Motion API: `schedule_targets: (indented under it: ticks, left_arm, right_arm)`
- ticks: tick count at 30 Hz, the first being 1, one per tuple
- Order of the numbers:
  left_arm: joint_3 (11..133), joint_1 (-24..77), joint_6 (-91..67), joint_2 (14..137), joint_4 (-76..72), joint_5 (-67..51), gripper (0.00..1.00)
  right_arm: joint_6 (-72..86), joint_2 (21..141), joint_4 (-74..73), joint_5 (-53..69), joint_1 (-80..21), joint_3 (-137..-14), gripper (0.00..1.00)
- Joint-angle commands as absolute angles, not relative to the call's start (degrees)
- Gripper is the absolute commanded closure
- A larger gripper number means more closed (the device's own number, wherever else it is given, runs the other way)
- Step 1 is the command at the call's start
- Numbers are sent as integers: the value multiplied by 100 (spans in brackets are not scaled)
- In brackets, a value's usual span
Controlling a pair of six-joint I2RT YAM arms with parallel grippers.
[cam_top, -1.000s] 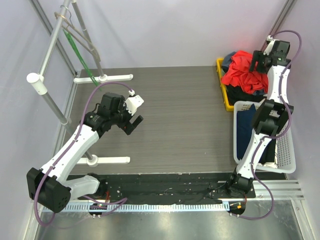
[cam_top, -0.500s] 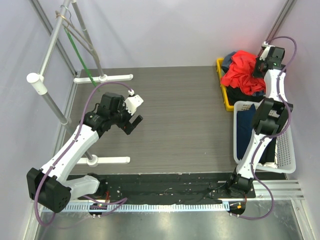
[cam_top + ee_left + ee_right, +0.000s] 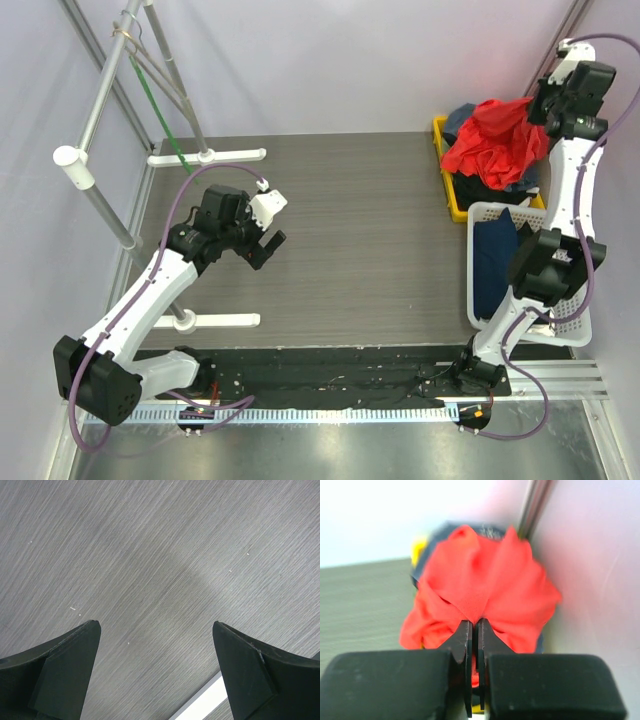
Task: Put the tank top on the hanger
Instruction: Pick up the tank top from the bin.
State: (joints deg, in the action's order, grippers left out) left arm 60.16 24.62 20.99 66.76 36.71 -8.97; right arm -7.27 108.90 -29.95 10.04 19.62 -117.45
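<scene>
We see the right gripper [image 3: 474,624], jaws clamped on the tank top [image 3: 485,582]; the left gripper [image 3: 155,627] hangs over the surface [image 3: 150,545], jaws apart.

Left arm [image 3: 140,300]: white moulded links joined by black cylindrical joint housings, with a white cap at the wrist. Right arm [image 3: 562,190]: same build, white links between black joints. A purple cable [image 3: 178,212] runs in loose loops along each arm. Left gripper [image 3: 266,250]: black, and its fingers [image 3: 62,675] are broad matt wedges with bevelled inner faces. Right gripper [image 3: 474,626]: black, with a blocky rounded body and two thin, tapering blades.
</scene>
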Motion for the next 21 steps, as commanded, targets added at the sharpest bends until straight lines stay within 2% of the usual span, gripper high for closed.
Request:
schedule_targets:
  ticks: [1, 11, 21]
  left_arm:
    - [6064, 2434, 2004, 6574, 3560, -1020, 0]
    - [6117, 2426, 2013, 6609, 3577, -993, 0]
    - [6310, 2435, 2161, 6706, 3595, -932, 0]
  right_arm:
    - [-580, 10486, -2865, 1511, 1951, -12181, 99]
    - [-413, 9774, -3015, 2566, 1767, -12463, 99]
    - [-650, 8992, -3269, 3032, 809, -12480, 99]
